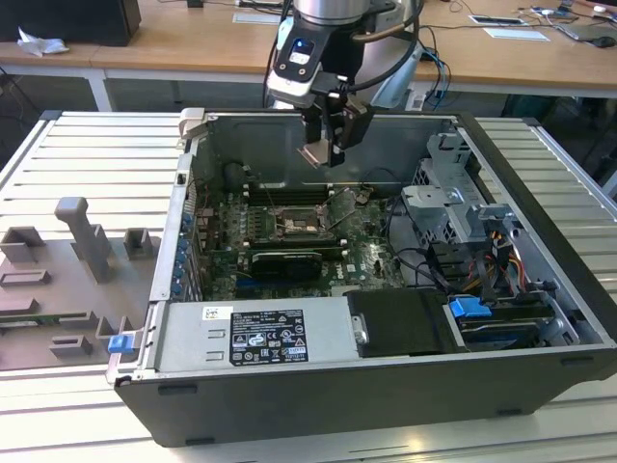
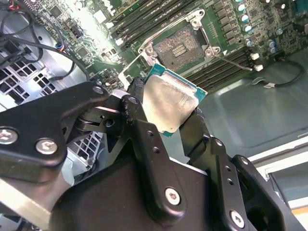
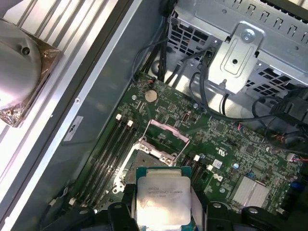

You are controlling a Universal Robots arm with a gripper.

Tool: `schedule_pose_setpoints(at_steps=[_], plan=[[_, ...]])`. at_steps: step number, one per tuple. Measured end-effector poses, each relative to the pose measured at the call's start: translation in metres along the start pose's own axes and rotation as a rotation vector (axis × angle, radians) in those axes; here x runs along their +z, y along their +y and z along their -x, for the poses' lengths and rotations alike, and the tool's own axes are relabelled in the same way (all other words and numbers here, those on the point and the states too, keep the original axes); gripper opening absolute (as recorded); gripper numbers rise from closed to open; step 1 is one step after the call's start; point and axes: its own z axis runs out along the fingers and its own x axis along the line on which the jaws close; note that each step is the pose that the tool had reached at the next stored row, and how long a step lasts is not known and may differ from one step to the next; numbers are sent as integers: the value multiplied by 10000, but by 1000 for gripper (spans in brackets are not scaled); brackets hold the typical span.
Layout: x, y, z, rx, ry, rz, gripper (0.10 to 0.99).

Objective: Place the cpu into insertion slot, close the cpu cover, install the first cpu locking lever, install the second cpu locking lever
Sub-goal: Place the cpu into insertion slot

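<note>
My gripper (image 1: 326,152) hangs above the open computer case, shut on the cpu (image 2: 169,103), a flat square chip with a pale metal face and green edge, also seen as the cpu (image 3: 162,196) in the first wrist view. Black fingers (image 2: 137,108) clamp its two opposite edges. Below it on the green motherboard lies the insertion slot (image 2: 179,46), a dark square socket with a metal rim; it is the insertion slot (image 1: 294,223) in the exterior view. The cpu cover (image 3: 166,135) stands tilted open beside the socket. The chip is well above the slot, not touching it.
Long memory slots (image 2: 226,62) run beside the socket. A long black card (image 1: 281,261) lies across the board. A metal drive cage (image 1: 453,207) and cables (image 1: 439,265) fill the exterior view's right of the case. A grey fixture tray (image 1: 67,280) lies at the exterior view's left.
</note>
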Motion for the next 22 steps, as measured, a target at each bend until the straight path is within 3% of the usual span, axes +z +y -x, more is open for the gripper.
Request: schedule_pose_setpoints(at_steps=[22], plan=[[24, -2, 1, 1287, -114, 24, 541]])
